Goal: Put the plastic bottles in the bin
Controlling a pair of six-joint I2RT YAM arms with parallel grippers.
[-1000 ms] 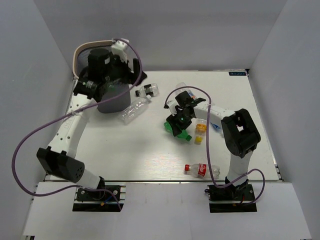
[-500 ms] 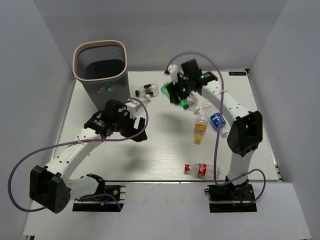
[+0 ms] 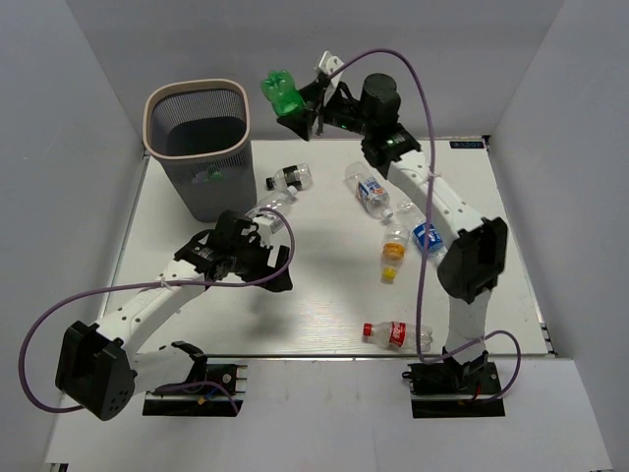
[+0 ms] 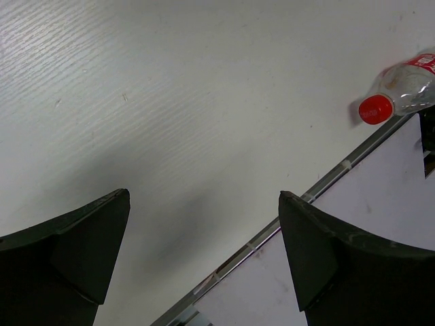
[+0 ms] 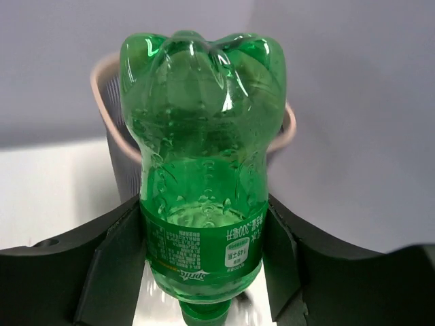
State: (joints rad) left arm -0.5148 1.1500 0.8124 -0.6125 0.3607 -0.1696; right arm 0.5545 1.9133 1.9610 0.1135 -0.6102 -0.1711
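Observation:
My right gripper (image 3: 298, 111) is shut on a green bottle (image 3: 280, 92) and holds it in the air, to the right of the bin's (image 3: 196, 89) beige rim. In the right wrist view the green bottle (image 5: 202, 183) sits base up between my fingers (image 5: 115, 272), with the bin (image 5: 114, 149) behind it. My left gripper (image 3: 277, 267) is open and empty, low over the table's middle. Its view shows the red-capped bottle (image 4: 402, 89) near the table's front edge. Other bottles lie on the table: black-capped (image 3: 289, 178), clear (image 3: 272, 203), blue-labelled (image 3: 370, 189), orange-capped (image 3: 393, 252).
Another blue-labelled bottle (image 3: 428, 241) lies under the right arm's forearm. The red-labelled bottle (image 3: 396, 334) lies near the front edge. Grey walls close in the table on three sides. The left arm's purple cable loops out past the table's left edge.
My right gripper lifted the green bottle off the table and carried it up and left toward the bin. My left arm left the bin and came down over the table's middle.

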